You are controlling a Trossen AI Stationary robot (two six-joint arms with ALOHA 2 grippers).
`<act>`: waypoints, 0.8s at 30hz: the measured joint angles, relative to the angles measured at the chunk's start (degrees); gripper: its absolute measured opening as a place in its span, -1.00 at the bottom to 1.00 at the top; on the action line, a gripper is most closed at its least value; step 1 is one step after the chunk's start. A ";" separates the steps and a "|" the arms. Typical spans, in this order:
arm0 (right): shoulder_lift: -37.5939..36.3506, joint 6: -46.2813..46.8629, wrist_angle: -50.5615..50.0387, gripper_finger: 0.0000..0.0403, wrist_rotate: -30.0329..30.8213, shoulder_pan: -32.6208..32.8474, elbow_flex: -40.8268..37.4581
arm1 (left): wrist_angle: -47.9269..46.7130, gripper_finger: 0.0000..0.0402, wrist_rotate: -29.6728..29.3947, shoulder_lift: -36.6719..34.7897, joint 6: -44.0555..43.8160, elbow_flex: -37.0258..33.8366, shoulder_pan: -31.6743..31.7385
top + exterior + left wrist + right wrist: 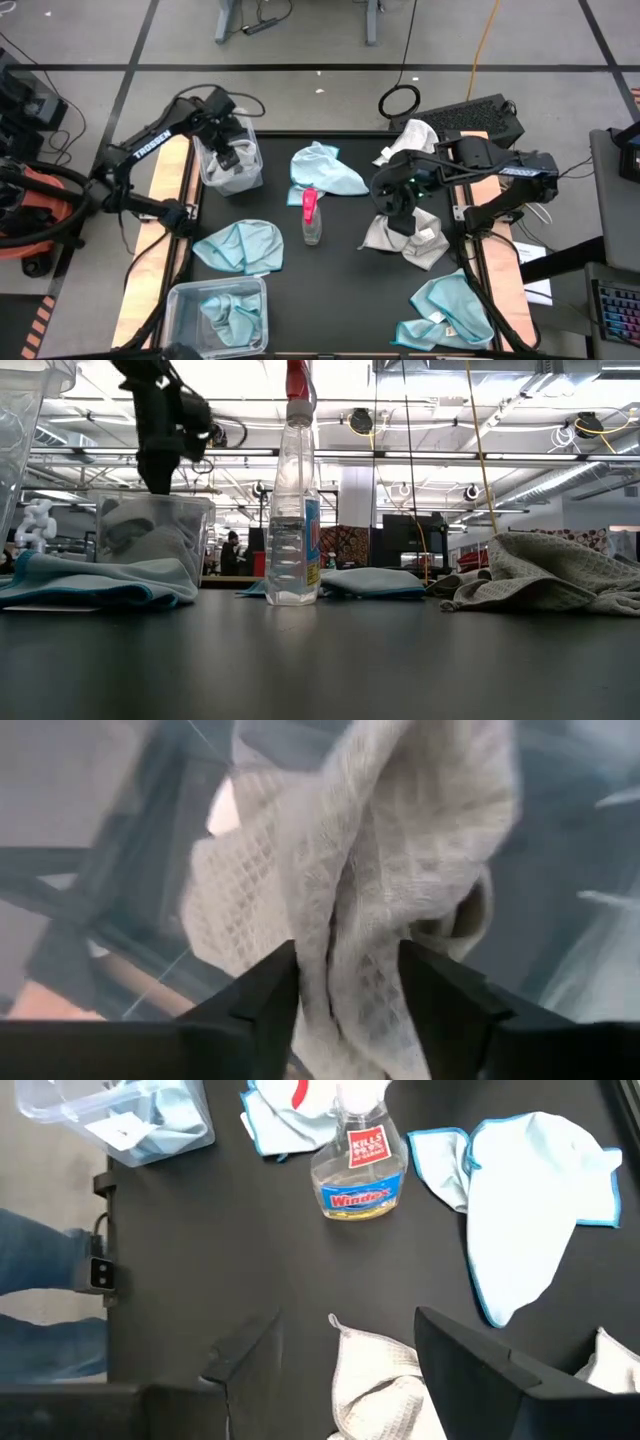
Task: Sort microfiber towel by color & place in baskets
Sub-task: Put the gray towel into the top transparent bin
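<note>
My left gripper (350, 990) reaches down into the far-left clear basket (205, 172) and is shut on a white-grey waffle towel (380, 850). My right gripper (350, 1360) is open and hovers above a crumpled grey towel (405, 240) at the table's right without touching it. Another white towel (412, 135) lies at the far right edge. Light blue towels lie at far centre (325, 170), left of centre (240, 245) and the near right corner (450, 312). The near-left basket (180, 300) holds a blue towel (228, 315). My left gripper pinches a bunched fold of the white-grey towel (345, 970) between its two fingers (270, 995), coming from above and pointing down into the basket. The towel hangs below the fingers, and its lower part rests inside the basket (150, 545).
A clear spray bottle with a pink top (311, 215) stands upright at the table's centre, between the blue towels and the grey one. Wooden strips run along the table's left and right edges. A keyboard (480, 118) sits past the near right corner.
</note>
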 joint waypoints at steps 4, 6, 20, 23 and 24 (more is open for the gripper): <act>-0.04 0.81 0.14 0.08 1.42 1.04 0.00 | 5.12 -0.40 0.00 2.62 0.00 -4.33 0.00; -0.01 1.36 0.14 0.08 1.55 1.53 0.00 | 8.25 -0.50 -0.02 4.28 -0.03 -6.01 0.00; -0.01 6.70 0.31 0.08 4.17 6.63 0.00 | 9.52 -0.79 0.45 7.12 0.96 -5.72 0.31; -0.01 6.91 0.31 0.08 4.16 7.17 0.00 | 7.47 -0.71 0.63 5.71 -0.29 -4.96 0.31; -0.01 6.91 0.31 0.08 4.18 7.25 0.00 | 6.99 -0.66 0.63 5.14 -0.36 -4.37 0.31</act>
